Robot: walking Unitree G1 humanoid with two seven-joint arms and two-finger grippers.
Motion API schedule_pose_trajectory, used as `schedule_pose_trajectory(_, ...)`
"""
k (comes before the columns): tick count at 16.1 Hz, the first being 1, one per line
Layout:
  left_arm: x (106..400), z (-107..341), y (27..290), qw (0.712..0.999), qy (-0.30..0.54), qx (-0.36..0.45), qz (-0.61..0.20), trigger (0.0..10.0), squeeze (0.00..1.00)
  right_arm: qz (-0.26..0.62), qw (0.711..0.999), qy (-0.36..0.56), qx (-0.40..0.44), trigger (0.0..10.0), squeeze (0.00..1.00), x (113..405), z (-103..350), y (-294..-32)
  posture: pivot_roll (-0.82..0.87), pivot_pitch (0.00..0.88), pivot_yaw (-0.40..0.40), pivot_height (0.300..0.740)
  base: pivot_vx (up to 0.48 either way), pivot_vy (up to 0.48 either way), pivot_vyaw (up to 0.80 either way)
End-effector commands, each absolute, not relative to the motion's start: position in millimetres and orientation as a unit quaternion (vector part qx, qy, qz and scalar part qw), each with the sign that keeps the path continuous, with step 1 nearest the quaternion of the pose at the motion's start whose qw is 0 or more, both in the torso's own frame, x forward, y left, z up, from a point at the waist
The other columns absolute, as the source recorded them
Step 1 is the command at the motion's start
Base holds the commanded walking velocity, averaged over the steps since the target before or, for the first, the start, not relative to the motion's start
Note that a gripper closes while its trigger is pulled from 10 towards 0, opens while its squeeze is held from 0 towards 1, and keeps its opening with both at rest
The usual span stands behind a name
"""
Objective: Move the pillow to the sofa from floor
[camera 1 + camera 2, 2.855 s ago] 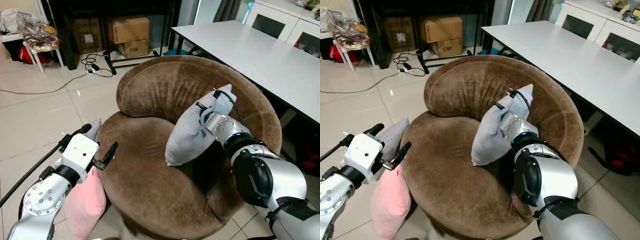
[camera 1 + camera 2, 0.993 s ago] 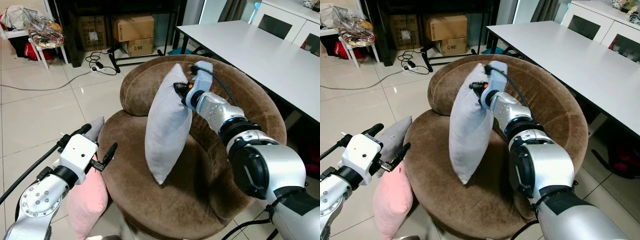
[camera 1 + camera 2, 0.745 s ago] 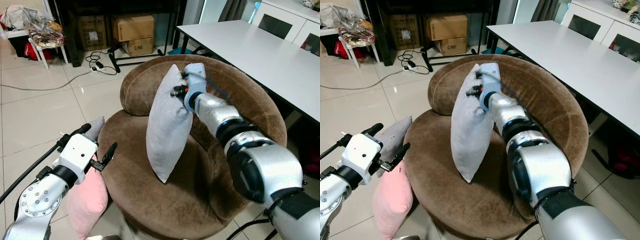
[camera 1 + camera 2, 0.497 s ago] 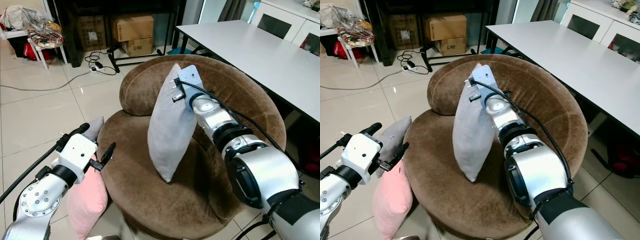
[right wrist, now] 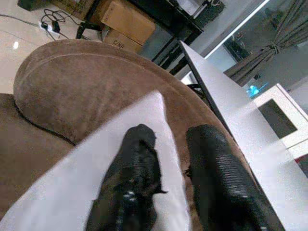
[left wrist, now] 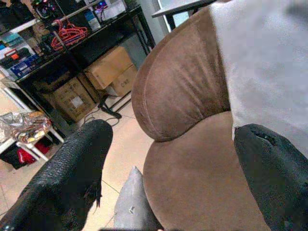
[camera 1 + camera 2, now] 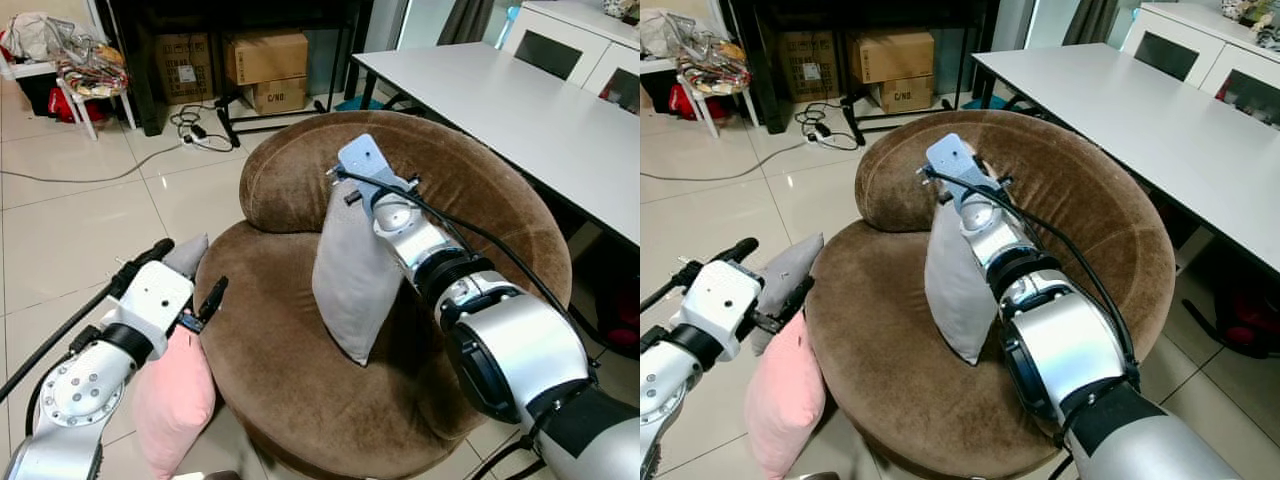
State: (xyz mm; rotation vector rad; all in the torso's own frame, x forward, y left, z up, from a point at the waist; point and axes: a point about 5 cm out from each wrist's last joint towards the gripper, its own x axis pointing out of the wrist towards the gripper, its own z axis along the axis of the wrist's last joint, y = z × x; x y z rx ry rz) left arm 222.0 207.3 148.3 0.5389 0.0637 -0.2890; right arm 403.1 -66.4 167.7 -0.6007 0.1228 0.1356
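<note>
A round brown velvet sofa chair point(image 7: 300, 350) sits on a pale tiled floor point(image 7: 70, 230), with a white tabletop point(image 7: 520, 110) just beside it on the robot's right. A grey pillow point(image 7: 352, 270) stands upright on the seat, its upper edge leaning toward the curved backrest. The right gripper point(image 5: 168, 168) reaches over the top of this pillow; its two black fingers point(image 5: 134, 173) are open at the pillow's upper corner, not gripping the fabric. The left gripper point(image 6: 168, 168) hovers low beside the chair's left edge, its fingers point(image 6: 72, 168) spread wide apart and holding nothing. Below that arm, a pink pillow point(image 7: 172, 400) leans against the chair's side on the floor, with a second grey pillow point(image 7: 185, 255) tucked just behind it. Cardboard boxes point(image 7: 262, 55) and a cable point(image 7: 195, 130) lie under a dark shelf point(image 7: 200, 15) in the background.
</note>
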Motion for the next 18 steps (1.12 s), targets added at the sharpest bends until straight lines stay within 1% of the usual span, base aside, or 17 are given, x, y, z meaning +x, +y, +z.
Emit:
schedule_pose_trajectory(1, 223.8, 148.6, 207.3, 0.953, 0.028, 0.267, -0.139, 10.0, 0.0, 0.053, 0.952, 0.066, -0.294, 10.0, 1.0, 404.2, 168.8, -70.2, 0.14, 0.0, -0.126, 0.74, 0.0, 0.0, 0.0)
schedule_pose_trajectory(2, 225.7, 149.0, 207.3, 0.953, 0.027, 0.27, -0.136, 10.0, 0.0, 0.045, 0.96, 0.052, -0.273, 10.0, 1.0, 405.8, 175.4, -68.9, 0.14, 0.0, -0.131, 0.74, 0.0, 0.0, 0.0)
schedule_pose_trajectory(3, 226.9, 149.6, 207.5, 0.953, 0.024, 0.271, -0.132, 10.0, 0.0, 0.049, 0.968, 0.042, -0.24, 10.0, 0.57, 407.3, 181.5, -67.3, 0.14, 0.0, -0.131, 0.74, 0.0, 0.0, 0.0)
schedule_pose_trajectory(4, 227.2, 149.9, 207.5, 0.953, 0.023, 0.272, -0.131, 10.0, 0.0, 0.052, 0.971, 0.04, -0.231, 10.0, 0.57, 407.6, 183.0, -66.8, 0.14, 0.0, -0.131, 0.74, 0.0, 0.0, 0.0)
schedule_pose_trajectory(5, 227.9, 150.4, 207.9, 0.954, 0.021, 0.272, -0.123, 10.0, 0.0, 0.068, 0.976, 0.04, -0.201, 10.0, 0.0, 408.3, 185.4, -66.5, 0.14, 0.0, -0.137, 0.74, 0.0, 0.0, 0.0)
schedule_pose_trajectory(6, 227.7, 149.7, 208.0, 0.957, 0.02, 0.266, -0.117, 10.0, 0.0, 0.081, 0.98, 0.042, -0.179, 10.0, 0.0, 408.6, 185.4, -67.7, 0.14, 0.0, -0.14, 0.74, 0.0, 0.0, 0.0)
schedule_pose_trajectory(7, 227.1, 146.6, 209.4, 0.967, 0.018, 0.24, -0.088, 10.0, 0.0, 0.114, 0.984, 0.048, -0.125, 10.0, 0.0, 407.5, 180.0, -74.2, 0.13, 0.0, -0.141, 0.74, 0.0, 0.0, 0.0)
schedule_pose_trajectory(8, 226.5, 144.0, 211.7, 0.974, 0.02, 0.216, -0.059, 10.0, 0.0, 0.134, 0.985, 0.057, -0.092, 10.0, 0.0, 404.9, 171.6, -79.9, 0.12, 0.0, -0.134, 0.74, 0.0, 0.0, 0.0)
schedule_pose_trajectory(9, 225.8, 142.2, 212.4, 0.977, 0.024, 0.207, -0.049, 10.0, 0.0, 0.143, 0.985, 0.062, -0.072, 10.0, 0.0, 403.2, 166.9, -82.6, 0.11, 0.0, -0.132, 0.74, 0.0, 0.0, 0.0)
schedule_pose_trajectory(10, 223.6, 138.2, 213.9, 0.979, 0.033, 0.2, -0.033, 10.0, 0.0, 0.148, 0.986, 0.07, -0.035, 10.0, 0.0, 398.5, 156.0, -90.0, 0.1, 0.0, -0.129, 0.74, 0.0, 0.0, 0.0)
schedule_pose_trajectory(11, 220.6, 134.7, 214.6, 0.98, 0.04, 0.194, -0.021, 10.0, 0.0, 0.143, 0.987, 0.071, -0.017, 10.0, 0.0, 391.8, 145.3, -98.0, 0.09, 0.0, -0.127, 0.74, 0.0, 0.0, 0.0)
schedule_pose_trajectory(12, 218.3, 132.9, 213.5, 0.981, 0.041, 0.187, -0.01, 10.0, 0.0, 0.141, 0.988, 0.069, -0.007, 10.0, 0.0, 379.9, 134.6, -106.4, 0.09, 0.0, -0.13, 0.74, 0.0, 0.0, 0.0)
schedule_pose_trajectory(13, 217.5, 132.1, 212.7, 0.982, 0.041, 0.185, -0.005, 10.0, 0.0, 0.142, 0.987, 0.07, -0.003, 10.0, 0.0, 371.5, 129.5, -109.8, 0.09, 0.0, -0.133, 0.74, 0.0, 0.0, 0.0)
schedule_pose_trajectory(14, 216.6, 131.1, 211.2, 0.983, 0.038, 0.182, 0.005, 10.0, 0.0, 0.15, 0.986, 0.075, -0.003, 10.0, 0.0, 354.4, 122.4, -113.4, 0.09, 0.0, -0.139, 0.74, 0.0, 0.0, 0.0)
schedule_pose_trajectory(16, 215.3, 129.8, 210.1, 0.984, 0.034, 0.176, 0.018, 10.0, 0.0, 0.165, 0.983, 0.078, -0.019, 10.0, 0.0, 330.9, 116.1, -115.6, 0.08, 0.0, -0.146, 0.74, 0.0, 0.0, 0.0)
schedule_pose_trajectory(17, 213.9, 129.8, 209.4, 0.984, 0.031, 0.172, 0.029, 10.0, 0.0, 0.143, 0.985, 0.091, -0.012, 10.0, 0.0, 318.7, 113.9, -123.1, 0.08, 0.0, -0.151, 0.74, 0.0, 0.0, 0.0)
schedule_pose_trajectory(18, 213.6, 129.9, 209.1, 0.984, 0.03, 0.172, 0.03, 10.0, 0.0, 0.137, 0.986, 0.092, -0.016, 10.0, 0.0, 317.2, 113.6, -125.0, 0.08, 0.0, -0.151, 0.74, 0.0, 0.0, 0.0)
